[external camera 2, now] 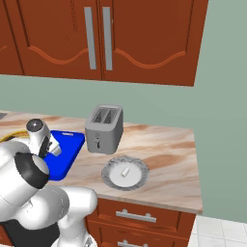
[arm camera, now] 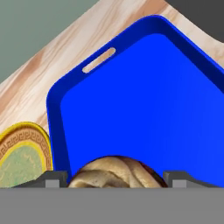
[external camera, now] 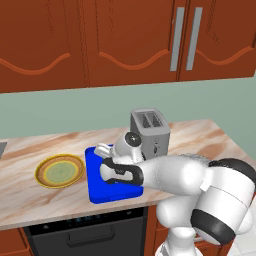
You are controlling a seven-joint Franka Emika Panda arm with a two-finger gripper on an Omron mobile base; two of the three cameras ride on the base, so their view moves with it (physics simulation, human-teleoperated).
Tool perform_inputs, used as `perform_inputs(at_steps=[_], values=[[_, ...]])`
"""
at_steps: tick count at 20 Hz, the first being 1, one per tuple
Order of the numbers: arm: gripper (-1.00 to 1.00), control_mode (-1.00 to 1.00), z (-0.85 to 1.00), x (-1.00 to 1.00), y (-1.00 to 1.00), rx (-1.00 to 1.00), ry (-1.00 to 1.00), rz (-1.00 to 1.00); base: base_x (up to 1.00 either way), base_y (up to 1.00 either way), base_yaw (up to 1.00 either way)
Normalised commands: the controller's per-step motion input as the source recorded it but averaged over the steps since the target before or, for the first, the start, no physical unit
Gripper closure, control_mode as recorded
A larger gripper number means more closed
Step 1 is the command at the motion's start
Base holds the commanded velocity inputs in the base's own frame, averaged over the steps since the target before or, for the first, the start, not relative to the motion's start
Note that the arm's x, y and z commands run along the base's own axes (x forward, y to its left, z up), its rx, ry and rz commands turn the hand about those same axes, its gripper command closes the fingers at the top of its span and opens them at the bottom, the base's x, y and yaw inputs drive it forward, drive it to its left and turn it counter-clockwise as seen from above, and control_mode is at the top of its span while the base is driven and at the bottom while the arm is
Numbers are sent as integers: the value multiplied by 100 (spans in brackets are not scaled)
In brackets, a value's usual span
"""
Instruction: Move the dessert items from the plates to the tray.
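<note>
My gripper (arm camera: 116, 179) hangs over the near part of the blue tray (arm camera: 144, 87), shut on the brown cupcake (arm camera: 113, 173), which fills the gap between both fingertips. In the left base view the gripper (external camera: 103, 151) is above the tray (external camera: 95, 192), and the yellow-rimmed plate (external camera: 60, 170) left of it holds nothing. The same plate (arm camera: 22, 153) shows at the hand view's lower left. The grey ridged plate (external camera 2: 140, 166) sits right of the tray (external camera 2: 65, 154) and carries a tiny white oblong piece (external camera 2: 125, 172).
A silver toaster (external camera: 149, 131) stands to the right of the tray, against the wall, also seen as the toaster (external camera 2: 104, 128) between tray and grey plate. The counter's front edge runs just below the tray. Wooden cabinets hang overhead.
</note>
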Motion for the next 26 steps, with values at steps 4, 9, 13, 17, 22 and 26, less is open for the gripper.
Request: perform_inputs(at_steps=[4,9,13,17,22,26], values=[[100,-100,-34,0,0,3,0,0,0,0,0],[100,-100,-25,0,0,0,0,0,0,0,0],[100,-100,-28,0,0,1,0,0,0,0,0],[-100,-100,-27,0,-1,1,0,0,0,0,0],[-100,-100,-13,0,-4,1,0,0,0,0,0],[-100,-100,-12,0,0,0,0,0,0,0,0]])
